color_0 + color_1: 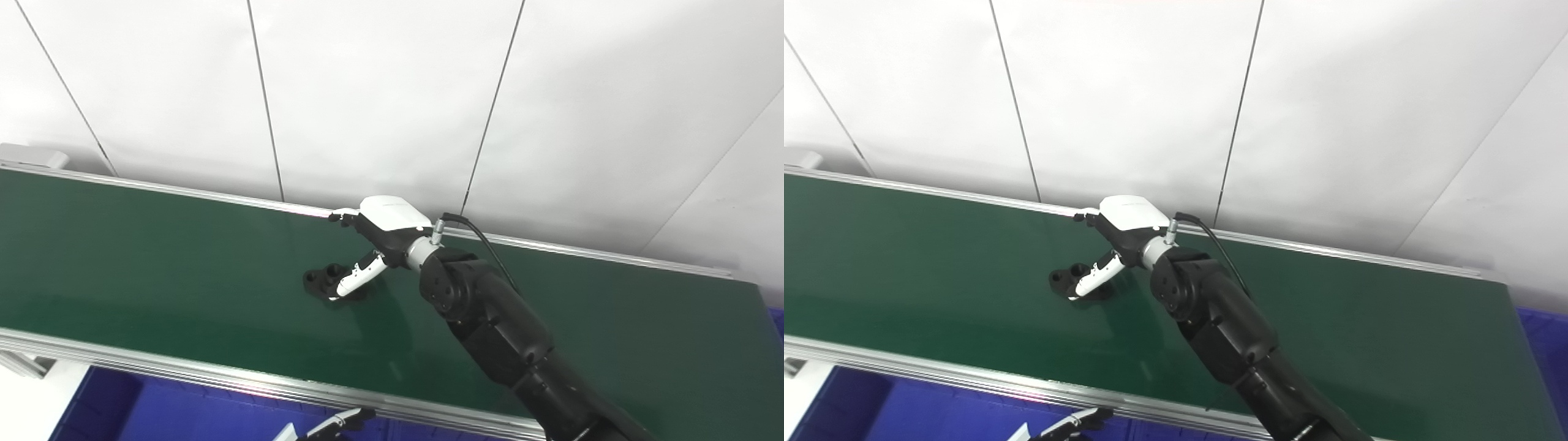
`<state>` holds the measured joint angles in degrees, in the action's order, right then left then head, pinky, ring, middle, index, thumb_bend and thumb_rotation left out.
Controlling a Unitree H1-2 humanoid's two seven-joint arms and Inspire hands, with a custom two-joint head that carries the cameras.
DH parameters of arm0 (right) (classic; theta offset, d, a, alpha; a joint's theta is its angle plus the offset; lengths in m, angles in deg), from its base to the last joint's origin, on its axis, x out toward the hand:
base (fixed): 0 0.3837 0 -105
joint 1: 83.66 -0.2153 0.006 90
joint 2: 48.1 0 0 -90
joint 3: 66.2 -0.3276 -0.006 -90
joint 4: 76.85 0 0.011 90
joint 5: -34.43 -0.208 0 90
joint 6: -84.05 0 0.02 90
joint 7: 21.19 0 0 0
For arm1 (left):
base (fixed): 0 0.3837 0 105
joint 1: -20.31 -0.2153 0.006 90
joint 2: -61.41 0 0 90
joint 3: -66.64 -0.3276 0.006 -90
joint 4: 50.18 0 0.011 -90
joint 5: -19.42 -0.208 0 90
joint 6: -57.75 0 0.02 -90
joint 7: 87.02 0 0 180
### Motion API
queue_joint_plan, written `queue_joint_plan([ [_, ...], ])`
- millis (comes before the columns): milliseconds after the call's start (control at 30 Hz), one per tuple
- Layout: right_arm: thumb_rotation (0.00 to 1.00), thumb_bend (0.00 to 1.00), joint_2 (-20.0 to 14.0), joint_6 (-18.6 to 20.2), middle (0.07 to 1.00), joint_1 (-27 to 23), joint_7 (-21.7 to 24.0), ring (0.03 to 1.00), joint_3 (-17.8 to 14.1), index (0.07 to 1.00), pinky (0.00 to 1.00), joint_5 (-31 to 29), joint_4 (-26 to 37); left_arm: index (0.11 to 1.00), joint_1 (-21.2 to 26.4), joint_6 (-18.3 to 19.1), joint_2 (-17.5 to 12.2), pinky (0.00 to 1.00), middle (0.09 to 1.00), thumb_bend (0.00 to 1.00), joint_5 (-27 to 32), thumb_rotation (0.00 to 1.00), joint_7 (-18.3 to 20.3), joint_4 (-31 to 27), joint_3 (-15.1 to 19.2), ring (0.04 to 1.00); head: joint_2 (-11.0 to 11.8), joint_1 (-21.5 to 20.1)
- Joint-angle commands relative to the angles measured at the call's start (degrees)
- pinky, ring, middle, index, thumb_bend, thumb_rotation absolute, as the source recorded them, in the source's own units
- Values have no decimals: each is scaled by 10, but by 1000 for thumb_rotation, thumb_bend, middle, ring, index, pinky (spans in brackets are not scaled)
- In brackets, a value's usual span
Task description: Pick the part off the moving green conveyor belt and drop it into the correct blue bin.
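A small black part (pixel 321 280) with round bosses lies on the green conveyor belt (pixel 153 269), near its middle. My right hand (pixel 373 236) reaches in from the lower right and hovers just above and to the right of the part. Its white thumb (pixel 360 275) points down against the part's near right side, while the other fingers (pixel 343 216) stretch toward the far rail, apart from the part. The hand is open and nothing is lifted. Only the fingertips of my left hand (pixel 334 424) show at the bottom edge, below the belt's front rail.
A blue bin (pixel 159 407) sits below the front rail (pixel 184 370) at the lower left. Another blue bin's corner (pixel 1543 343) shows past the belt's right end. A white panelled wall (pixel 392 92) stands behind the far rail.
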<state>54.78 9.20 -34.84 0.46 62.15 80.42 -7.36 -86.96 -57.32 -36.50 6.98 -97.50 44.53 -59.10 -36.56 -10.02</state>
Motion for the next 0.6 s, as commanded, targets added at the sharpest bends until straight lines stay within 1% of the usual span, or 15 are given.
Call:
queue_joint_plan([
  [0, 458, 885, 12, -27, 828, -23, -18, 775, 2, 883, 703, 5, 0, 885, -4, -18, 1, 778, 906, 879, 0, 584, 2, -16, 4, 864, -2, 1],
  [33, 459, 885, 12, -29, 823, -21, -20, 767, 4, 882, 687, 5, -3, 886, -5, -18, 1, 780, 907, 881, -1, 585, 2, -17, 5, 865, -2, 1],
  [100, 449, 884, 11, -31, 818, -17, -24, 762, 6, 877, 685, 6, -5, 884, -5, -18, 3, 777, 905, 881, -6, 587, -1, -18, 5, 863, -3, 2],
  [233, 438, 885, -1, -45, 795, -2, -29, 747, 25, 864, 685, 18, -3, 884, -9, -18, 7, 779, 907, 892, -4, 585, 7, -22, 12, 864, -7, 3],
  [433, 436, 875, -15, -56, 800, 14, -27, 753, 39, 855, 675, 25, 5, 887, -11, -18, 10, 781, 911, 886, -4, 573, 14, -26, 17, 867, -14, 5],
  [567, 413, 872, -25, -59, 784, 23, -20, 720, 48, 831, 612, 35, 14, 883, -13, -18, 13, 777, 908, 884, -2, 553, 15, -29, 20, 862, -17, 4],
])
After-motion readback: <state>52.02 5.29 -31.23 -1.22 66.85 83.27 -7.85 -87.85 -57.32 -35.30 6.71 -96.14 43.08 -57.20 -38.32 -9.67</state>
